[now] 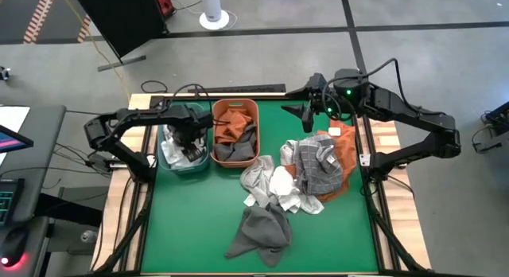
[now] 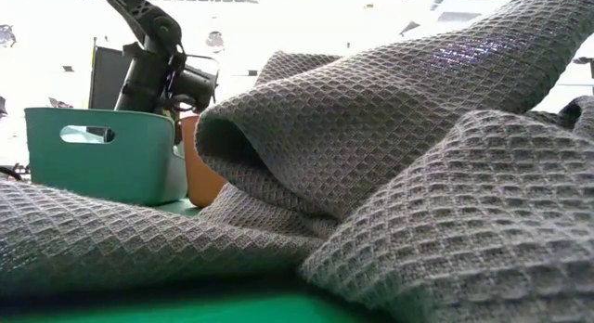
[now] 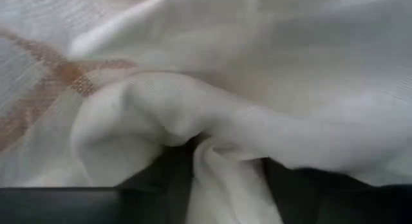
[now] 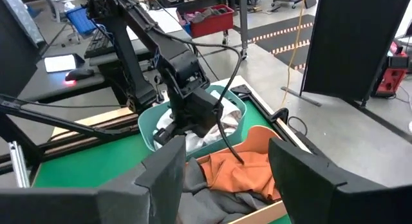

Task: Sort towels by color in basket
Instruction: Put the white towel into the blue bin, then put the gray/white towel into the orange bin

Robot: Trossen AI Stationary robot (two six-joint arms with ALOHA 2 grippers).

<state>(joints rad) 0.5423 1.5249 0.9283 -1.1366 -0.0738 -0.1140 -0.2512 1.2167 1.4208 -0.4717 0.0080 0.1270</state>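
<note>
Left pincer (image 1: pixel 188 146) is down inside the teal basket (image 1: pixel 169 161), against a white towel (image 3: pixel 212 114); finger state cannot be told. Right pincer (image 4: pixel 222 169), fingers apart, hovers above the tabletop (image 1: pixel 199 221) beside the orange basket (image 1: pixel 253 107).

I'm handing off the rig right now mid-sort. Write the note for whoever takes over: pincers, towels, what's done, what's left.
Left pincer: down inside the teal basket, in the white towels; open or shut, can't tell.
Right pincer: open, empty, above the table's far edge near the orange basket.
Done: white towels in the teal basket; rust and dark grey towels in the orange basket.
Left: the mixed pile on the green mat, plus one dark grey towel at the front.
</note>
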